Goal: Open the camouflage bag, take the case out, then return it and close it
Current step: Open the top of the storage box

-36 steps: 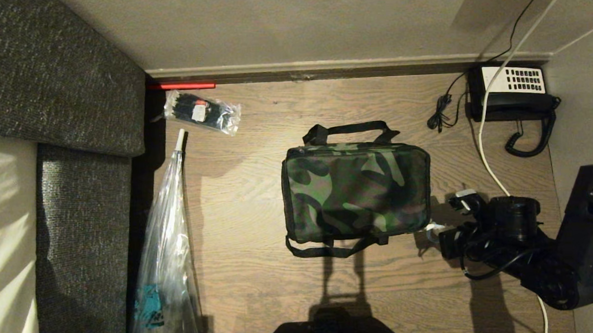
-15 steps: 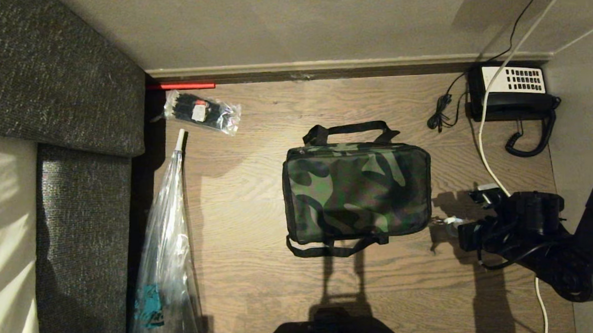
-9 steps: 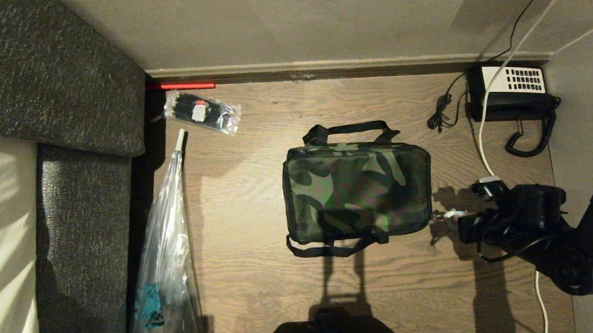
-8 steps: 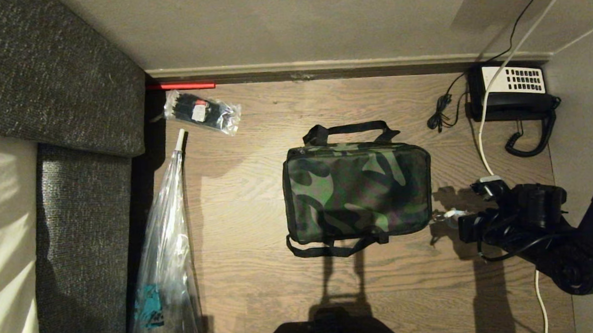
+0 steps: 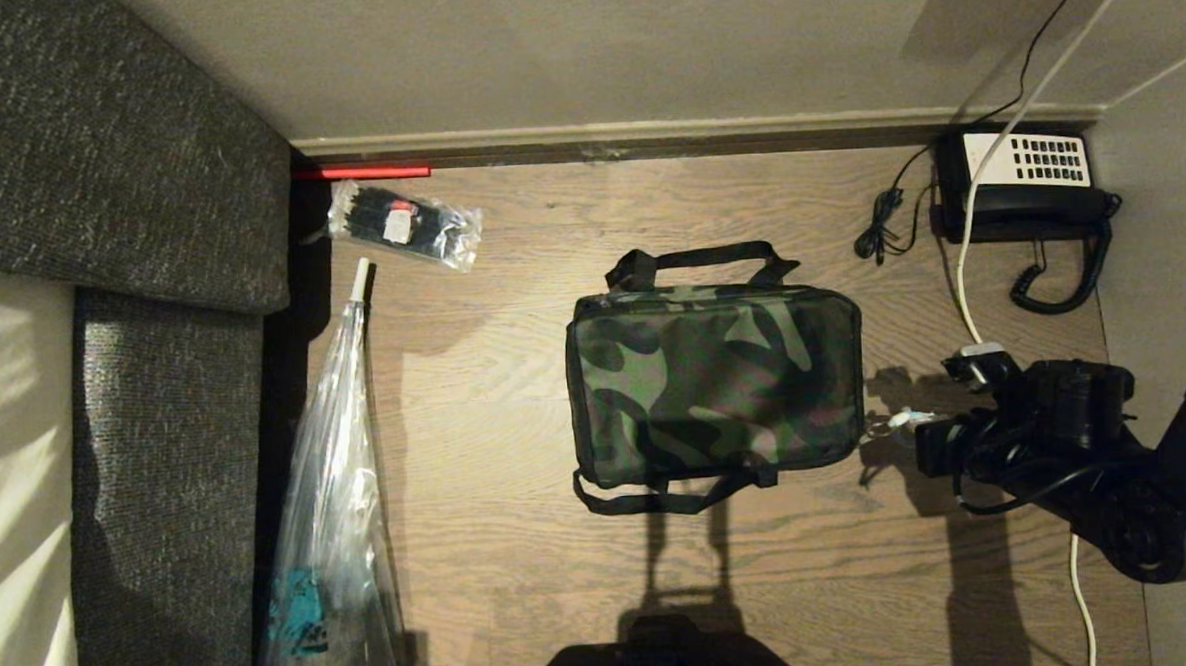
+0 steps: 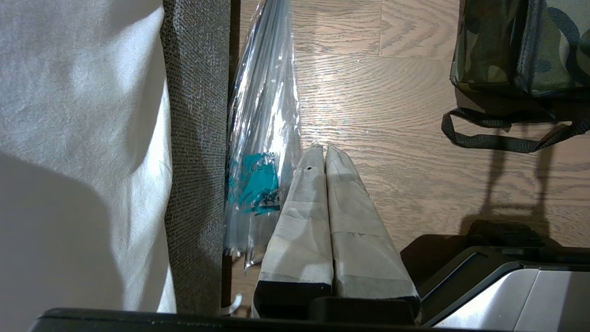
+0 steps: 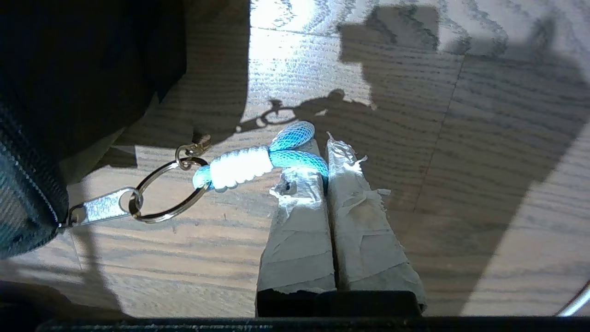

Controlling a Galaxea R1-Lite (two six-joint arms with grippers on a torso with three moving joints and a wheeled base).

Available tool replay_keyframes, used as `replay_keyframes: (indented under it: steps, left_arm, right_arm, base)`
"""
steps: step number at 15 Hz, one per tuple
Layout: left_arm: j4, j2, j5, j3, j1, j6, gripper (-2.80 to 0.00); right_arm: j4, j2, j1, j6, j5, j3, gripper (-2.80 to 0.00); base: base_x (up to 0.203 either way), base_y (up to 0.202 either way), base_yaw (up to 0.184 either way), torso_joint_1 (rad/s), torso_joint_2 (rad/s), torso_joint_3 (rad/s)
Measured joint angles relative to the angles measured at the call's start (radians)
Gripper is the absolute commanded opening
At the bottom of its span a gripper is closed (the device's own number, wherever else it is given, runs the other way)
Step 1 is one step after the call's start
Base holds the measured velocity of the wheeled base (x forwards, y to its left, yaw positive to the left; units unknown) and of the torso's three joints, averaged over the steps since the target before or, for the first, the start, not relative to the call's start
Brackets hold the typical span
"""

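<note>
The camouflage bag (image 5: 713, 380) lies flat on the wooden floor, lid down, with its black strap handles sticking out front and back. My right gripper (image 5: 920, 437) is beside its right end, low over the floor. In the right wrist view this gripper (image 7: 322, 147) is shut on the blue-and-white cord pull (image 7: 258, 161). A key ring (image 7: 161, 193) links the cord to the metal zip tab (image 7: 99, 207) at the bag's corner (image 7: 27, 216). My left gripper (image 6: 324, 150) hangs shut and empty to the left of the bag (image 6: 521, 46). The case is in plain view.
A long clear plastic bag (image 5: 330, 505) lies along the dark sofa (image 5: 166, 412) on the left, with a small packet (image 5: 403, 221) behind it. A desk telephone (image 5: 1027, 179) and its cables sit at the back right, by the wall (image 5: 641, 51).
My right gripper has drawn the cord pull a little out from the bag's right end and then slightly toward the wall. The bag has stayed in place.
</note>
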Motion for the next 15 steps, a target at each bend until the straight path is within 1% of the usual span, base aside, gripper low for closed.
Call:
replay_keyframes:
  steps: [2,4,8,15]
  left_arm:
    - [0.000,0.000,0.000,0.000,0.000,0.000,-2.80]
    - [0.000,0.000,0.000,0.000,0.000,0.000,-2.80]
    - [0.000,0.000,0.000,0.000,0.000,0.000,-2.80]
    - [0.000,0.000,0.000,0.000,0.000,0.000,-2.80]
  right_arm:
    - [0.004,0.002,0.000,0.000,0.002,0.000,-2.80]
    - [-0.019,0.008,0.001,-0.013,0.002,-0.016,-2.80]
    - [-0.024,0.016,-0.006,-0.006,0.002,-0.056,-2.80]
    - [0.003,0.023,0.023,0.021,0.000,-0.113,-2.80]
  base:
    - [0.000,0.000,0.000,0.000,0.00,0.000]
    - [0.000,0.000,0.000,0.000,0.00,0.000]
    - [0.000,0.000,0.000,0.000,0.00,0.000]
    - [0.000,0.000,0.000,0.000,0.00,0.000]
